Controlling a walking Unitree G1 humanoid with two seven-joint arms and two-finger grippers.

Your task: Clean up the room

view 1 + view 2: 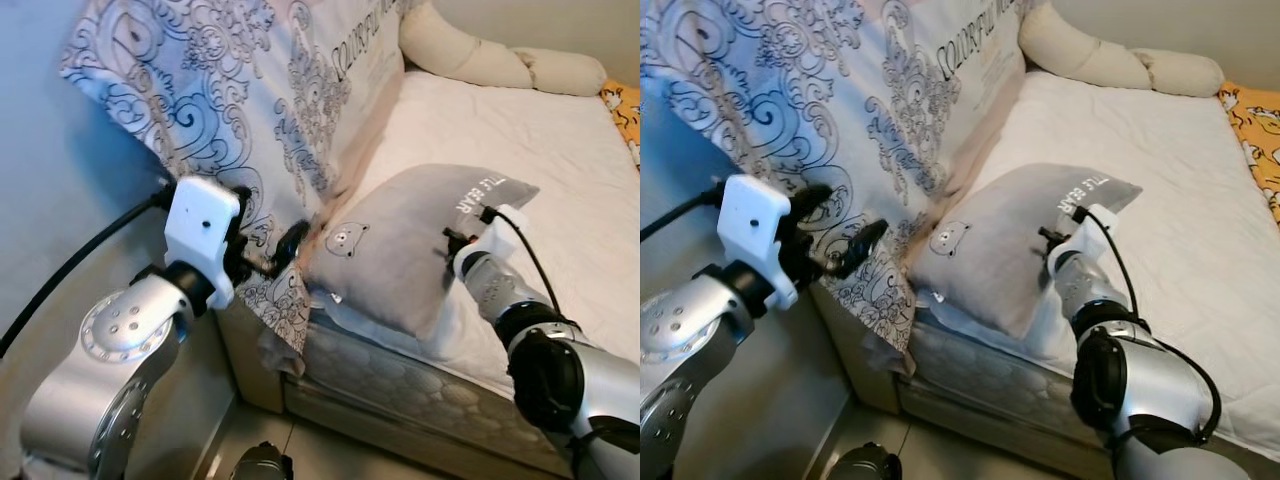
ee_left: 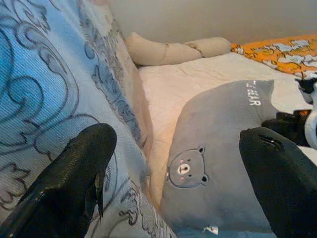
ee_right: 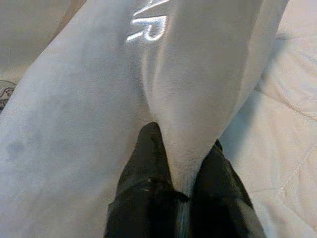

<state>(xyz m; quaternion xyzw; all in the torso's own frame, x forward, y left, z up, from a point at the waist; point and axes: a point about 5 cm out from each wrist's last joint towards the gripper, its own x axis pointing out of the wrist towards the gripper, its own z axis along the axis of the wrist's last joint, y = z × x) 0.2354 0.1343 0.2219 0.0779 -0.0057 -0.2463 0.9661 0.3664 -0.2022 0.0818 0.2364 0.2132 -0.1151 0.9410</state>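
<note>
Wall: pale blue-grey wall [image 1: 50, 150] at far left, bed butted against it.
Patterned quilt: large swirl-print quilt [image 1: 250, 90] leaning up along the wall side of the bed, its lower edge hanging over the mattress corner.
Left gripper: left gripper [image 2: 173, 183] raised beside the quilt's lower part, fingers spread wide and holding nothing; one finger [image 2: 74, 173] lies against the quilt cloth, the other in front of the pillow.
Grey pillow: grey pillow [image 1: 410, 250] with a bear face and white lettering, lying on the near edge of the bed, just beside the quilt, one end tipped up.
Right gripper: right gripper [image 3: 181, 163] clamped on a raised fold of the grey pillow's edge, cloth pinched between both fingers.
Mattress: white mattress [image 1: 540, 150] under the pillow, quilted side panel visible at the front.
Bolster: cream bolster [image 1: 480, 55] along the far end of the bed.
Orange cloth: orange printed cloth [image 1: 625, 110] at the far right edge of the bed.
</note>
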